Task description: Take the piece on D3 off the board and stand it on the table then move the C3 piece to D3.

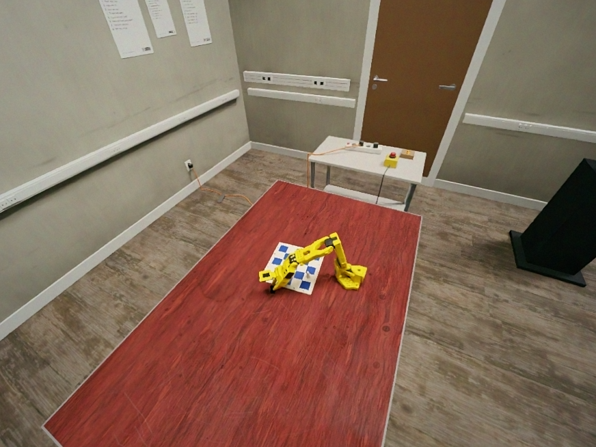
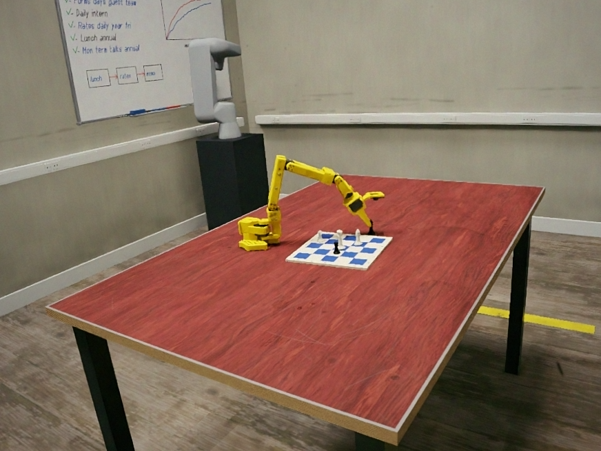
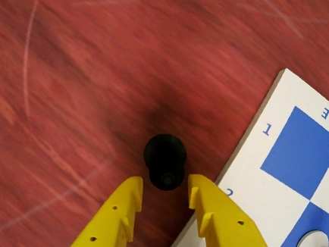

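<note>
Black piece (image 3: 164,161) upright on table, seemingly pawn-shaped; hand (image 3: 164,192) slightly parted, gripping nothing.

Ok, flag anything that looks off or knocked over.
Nothing stands out. The black piece stands upright on the table beside the board, clear of the open claw. The board's pieces look upright.

Yellow hand (image 3: 165,192), black piece (image 3: 164,161), blue-and-white checkered board (image 3: 283,171), red wood-grain table (image 3: 101,60)
</note>
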{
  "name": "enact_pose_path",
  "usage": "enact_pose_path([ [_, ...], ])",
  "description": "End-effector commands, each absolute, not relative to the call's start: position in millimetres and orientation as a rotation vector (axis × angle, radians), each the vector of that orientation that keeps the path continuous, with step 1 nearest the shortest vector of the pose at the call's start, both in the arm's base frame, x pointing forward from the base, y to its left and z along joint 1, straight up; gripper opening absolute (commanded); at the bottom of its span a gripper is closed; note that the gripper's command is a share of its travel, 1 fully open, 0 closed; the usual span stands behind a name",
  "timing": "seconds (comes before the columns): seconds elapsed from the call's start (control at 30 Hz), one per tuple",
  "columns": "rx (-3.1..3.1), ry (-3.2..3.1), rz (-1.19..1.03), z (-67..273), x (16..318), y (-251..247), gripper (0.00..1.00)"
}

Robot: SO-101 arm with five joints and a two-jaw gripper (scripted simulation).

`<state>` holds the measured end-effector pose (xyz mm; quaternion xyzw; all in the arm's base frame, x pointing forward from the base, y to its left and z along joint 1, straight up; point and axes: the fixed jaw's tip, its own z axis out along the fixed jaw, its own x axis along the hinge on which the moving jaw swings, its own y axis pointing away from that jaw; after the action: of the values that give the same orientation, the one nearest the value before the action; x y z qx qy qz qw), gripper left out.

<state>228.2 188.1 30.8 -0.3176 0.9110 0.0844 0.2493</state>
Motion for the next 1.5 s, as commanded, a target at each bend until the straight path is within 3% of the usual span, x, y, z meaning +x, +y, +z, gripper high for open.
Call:
enact_pose_path([
  [0.0,-0.858,2.461,0.245,47.8,228.2,191.4,0.1],
  [0.53,-0.858,2.461,0.245,76.4,227.7,191.0,0.1],
  [1.0,-0.851,2.463,0.243,81.0,227.9,189.1,0.1],
  [1.23,-0.55,2.539,0.159,91.4,234.2,116.0,0.11],
  [1.3,-0.55,2.539,0.159,91.4,234.2,116.0,0.11],
  [1.47,-0.284,2.58,0.085,91.7,222.3,59.0,0.12],
])
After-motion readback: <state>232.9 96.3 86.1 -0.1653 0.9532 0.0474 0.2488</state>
